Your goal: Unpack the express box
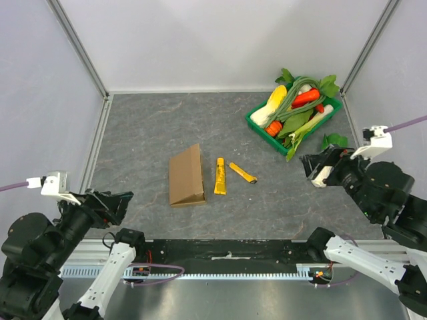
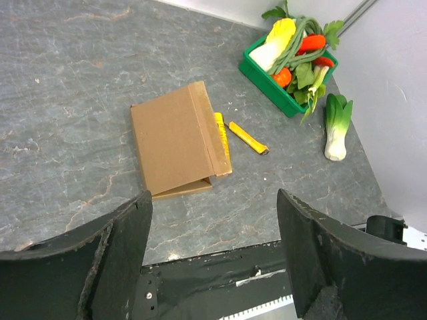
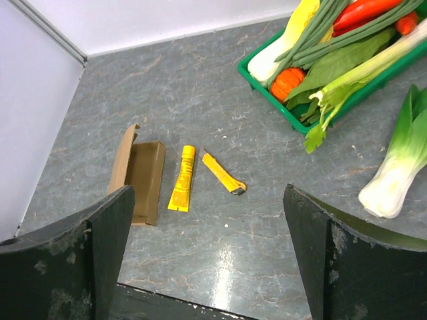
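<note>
Grey marbled tabletop (image 1: pixel 153 127), walled in pale panels, carries everything. Near its middle, somewhat to the left, lies the small flat brown cardboard express box (image 1: pixel 186 177), its lid flap tilted up along the left side. Just right of it lies a yellow squeeze tube (image 1: pixel 219 177), and beside that, apart from it, a slim yellow utility knife (image 1: pixel 243 173). Far right stands a green plastic tray (image 2: pixel 263 88) heaped with vegetables; a loose white-stemmed bok choy (image 3: pixel 400 167) lies near it. The left gripper (image 2: pixel 213 197) hovers at the near left edge, jaws spread wide around nothing. The right gripper (image 3: pixel 208 200) hangs at the right, by the bok choy, also wide and empty.
</note>
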